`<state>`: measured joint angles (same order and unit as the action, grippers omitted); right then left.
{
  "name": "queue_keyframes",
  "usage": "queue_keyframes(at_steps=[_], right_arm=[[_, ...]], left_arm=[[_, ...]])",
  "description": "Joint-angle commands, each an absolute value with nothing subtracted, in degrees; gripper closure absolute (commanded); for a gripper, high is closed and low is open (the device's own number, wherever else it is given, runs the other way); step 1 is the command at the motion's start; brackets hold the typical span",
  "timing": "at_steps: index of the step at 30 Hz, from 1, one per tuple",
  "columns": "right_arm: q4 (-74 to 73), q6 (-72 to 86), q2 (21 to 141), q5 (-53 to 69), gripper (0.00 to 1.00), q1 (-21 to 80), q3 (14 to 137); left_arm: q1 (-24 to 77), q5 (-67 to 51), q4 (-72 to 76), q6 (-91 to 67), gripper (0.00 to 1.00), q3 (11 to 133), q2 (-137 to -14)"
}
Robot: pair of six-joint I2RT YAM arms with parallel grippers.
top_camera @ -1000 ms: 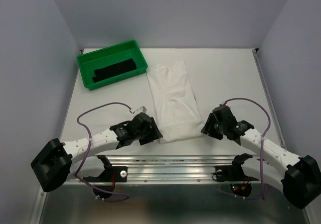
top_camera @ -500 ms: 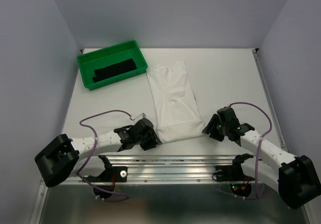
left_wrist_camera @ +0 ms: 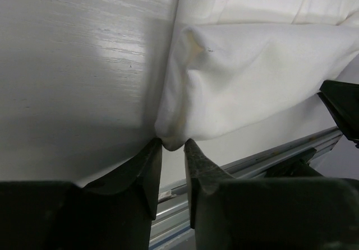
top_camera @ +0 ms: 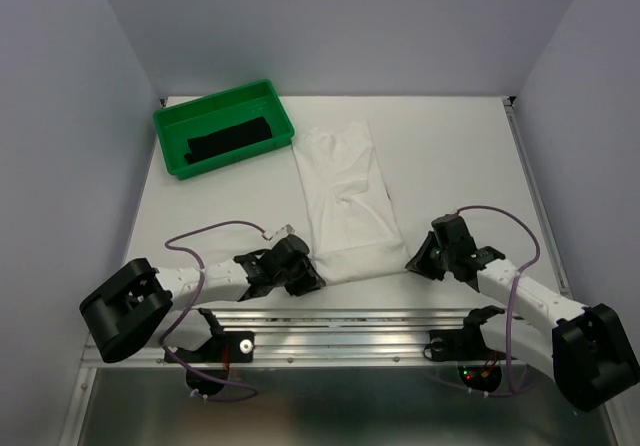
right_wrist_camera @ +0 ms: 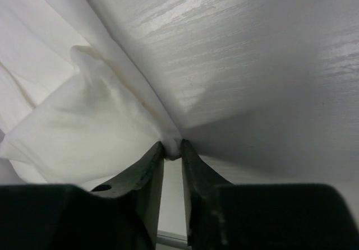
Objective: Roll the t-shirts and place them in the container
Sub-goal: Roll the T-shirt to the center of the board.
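Observation:
A white t-shirt (top_camera: 348, 201), folded into a long strip, lies on the table from the middle back to the near edge. My left gripper (top_camera: 312, 278) is shut on its near left corner, seen pinched between the fingers in the left wrist view (left_wrist_camera: 173, 144). My right gripper (top_camera: 412, 262) is shut on its near right corner, which also shows pinched in the right wrist view (right_wrist_camera: 171, 149). Both grippers sit low at the table surface by the near hem of the t-shirt (left_wrist_camera: 247, 76), whose cloth (right_wrist_camera: 90, 121) bunches a little at each pinch.
A green tray (top_camera: 170, 131) holding a dark folded cloth (top_camera: 228, 140) stands at the back left, just left of the shirt's far end. A metal rail (top_camera: 350, 321) runs along the near table edge on the near side of both grippers. Walls close in both sides.
Both grippers have moved toward the near edge and lower, and now hold the shirt's near corners. The near hem has stayed where it was.

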<state>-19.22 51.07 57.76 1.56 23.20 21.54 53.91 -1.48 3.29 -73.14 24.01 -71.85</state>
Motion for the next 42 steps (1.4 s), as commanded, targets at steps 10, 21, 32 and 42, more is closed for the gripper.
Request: queue_keyframes(at_steps=[10, 21, 32, 42], right_arm=[[-19.6, 50.63, 57.66, 2.11, 0.99, 22.85, 21.53], [-23.11, 49.75, 55.11, 1.76, 0.99, 22.85, 25.48], [-25.49, 48.69, 55.46, 0.97, 0.99, 22.85, 30.67], [-25.93, 47.29, 59.32, 0.26, 0.99, 22.85, 35.77]], left_arm=[[54.14, 2.55, 2.29, -74.97, 1.0, 23.47, -71.89], [54.14, 5.09, -5.18, -75.32, 1.0, 26.45, -66.19], [52.56, 5.89, -10.98, -73.3, 1.0, 33.13, -65.57], [46.67, 4.13, -13.1, -67.94, 1.0, 38.23, -68.64]])
